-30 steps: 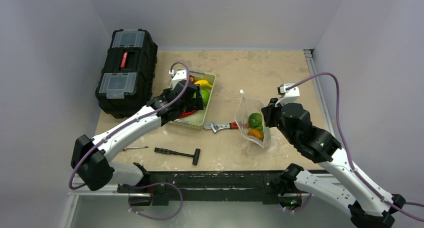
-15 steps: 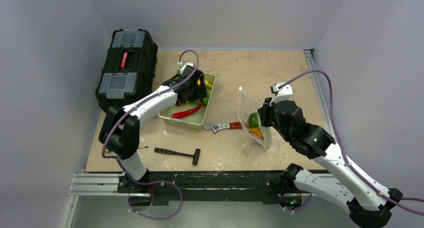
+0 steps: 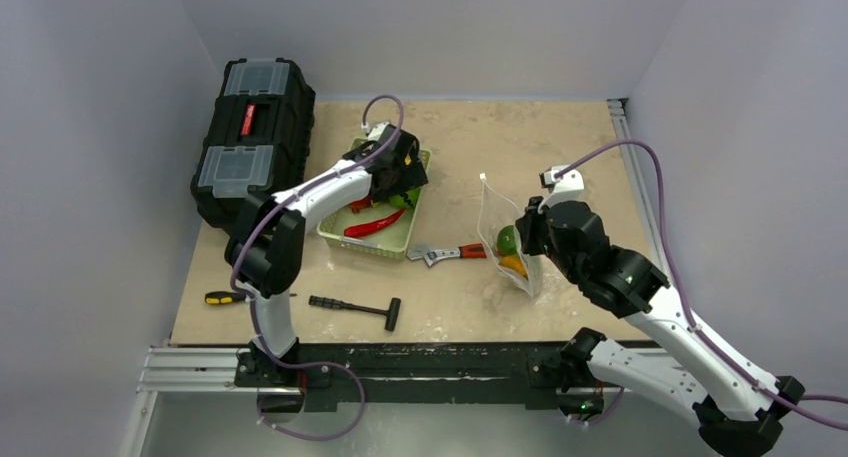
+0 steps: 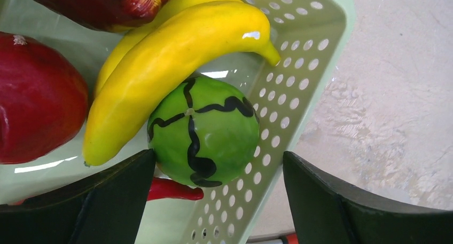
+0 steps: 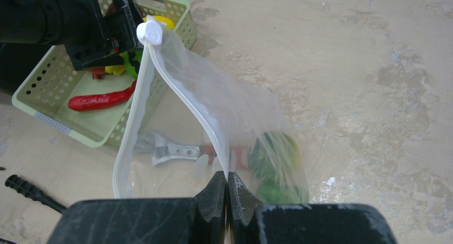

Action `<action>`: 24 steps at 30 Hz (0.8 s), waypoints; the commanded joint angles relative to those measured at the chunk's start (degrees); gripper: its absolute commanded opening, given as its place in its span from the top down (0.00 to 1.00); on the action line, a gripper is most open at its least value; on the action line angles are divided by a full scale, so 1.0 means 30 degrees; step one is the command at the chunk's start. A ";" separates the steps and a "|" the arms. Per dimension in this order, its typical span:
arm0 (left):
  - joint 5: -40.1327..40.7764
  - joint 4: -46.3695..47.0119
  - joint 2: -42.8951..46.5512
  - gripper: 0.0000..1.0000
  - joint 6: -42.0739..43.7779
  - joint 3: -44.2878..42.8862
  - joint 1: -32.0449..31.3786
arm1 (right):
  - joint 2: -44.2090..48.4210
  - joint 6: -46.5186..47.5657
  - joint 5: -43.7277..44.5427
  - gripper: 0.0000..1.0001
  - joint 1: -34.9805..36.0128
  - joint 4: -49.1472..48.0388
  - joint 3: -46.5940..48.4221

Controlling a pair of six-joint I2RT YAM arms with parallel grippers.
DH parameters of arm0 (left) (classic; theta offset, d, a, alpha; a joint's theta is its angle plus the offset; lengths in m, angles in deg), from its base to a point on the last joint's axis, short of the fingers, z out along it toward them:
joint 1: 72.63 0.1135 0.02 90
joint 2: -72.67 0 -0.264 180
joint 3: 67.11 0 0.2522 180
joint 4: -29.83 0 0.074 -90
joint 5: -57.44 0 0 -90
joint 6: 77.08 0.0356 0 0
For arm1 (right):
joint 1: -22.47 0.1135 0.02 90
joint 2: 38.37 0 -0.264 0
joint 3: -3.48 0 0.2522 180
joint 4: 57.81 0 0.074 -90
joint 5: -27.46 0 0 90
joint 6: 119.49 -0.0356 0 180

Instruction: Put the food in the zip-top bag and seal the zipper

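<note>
Over the far-left basket (image 4: 299,78), our left gripper (image 4: 219,198) hangs jaws apart above the green striped fruit (image 4: 205,132), which may roll off the banana (image 4: 171,68) and squirt free. At right, our right gripper (image 5: 227,193) clamps the zipper (image 5: 184,102) of the zip-top bag (image 5: 240,110); a slip would collapse the mouth over the 3 pieces (image 3: 511,241) inside.

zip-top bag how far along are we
Done: two green pieces and orange piece sit in the zip-top bag. In hand: right gripper pinches its open zipper edge; left gripper hangs open over the striped green fruit in the basket. Left: banana, red pieces, sealing.
</note>
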 commanded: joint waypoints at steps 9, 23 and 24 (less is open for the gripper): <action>-0.0242 0.1983 0.0138 0.21 -0.2647 0.1837 0.0515 | 0.0509 0.0000 0.0442 1.00 0.0110 0.0086 0.0550; 0.1588 0.2349 0.2455 0.11 -0.3339 0.3190 0.0720 | 0.0435 0.0026 0.0171 1.00 0.0110 -0.0297 0.0279; 0.1597 0.2441 0.2388 0.11 -0.3540 0.3204 0.0780 | 0.0401 0.0030 0.0152 1.00 0.0110 -0.0295 0.0289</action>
